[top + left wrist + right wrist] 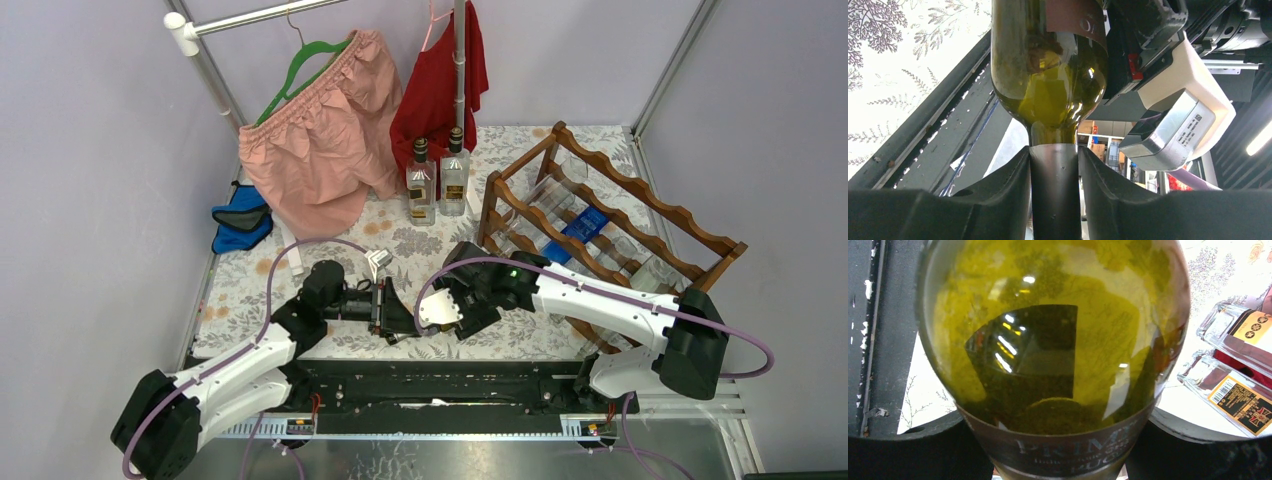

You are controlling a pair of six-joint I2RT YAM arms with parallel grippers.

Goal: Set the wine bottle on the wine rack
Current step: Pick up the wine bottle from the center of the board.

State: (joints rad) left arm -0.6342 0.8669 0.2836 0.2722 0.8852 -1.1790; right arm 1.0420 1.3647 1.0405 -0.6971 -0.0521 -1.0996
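The wine bottle is green glass with a dark label and a black-foiled neck. It hangs tilted, neck end higher, over the table's near edge between my two grippers, and in the top view only a dark sliver of the wine bottle shows. My left gripper is opening at the foiled neck, a finger on each side. My right gripper is shut round the wide body of the wine bottle, whose shoulder and upper body fill that view. The reddish-brown wine rack stands at the right of the table, behind my right arm.
Two clear liquor bottles stand upright at the back middle, left of the rack. Clear bottles, one with a blue label, lie in the rack. Pink shorts and a red garment hang from a rail. A blue pouch lies far left.
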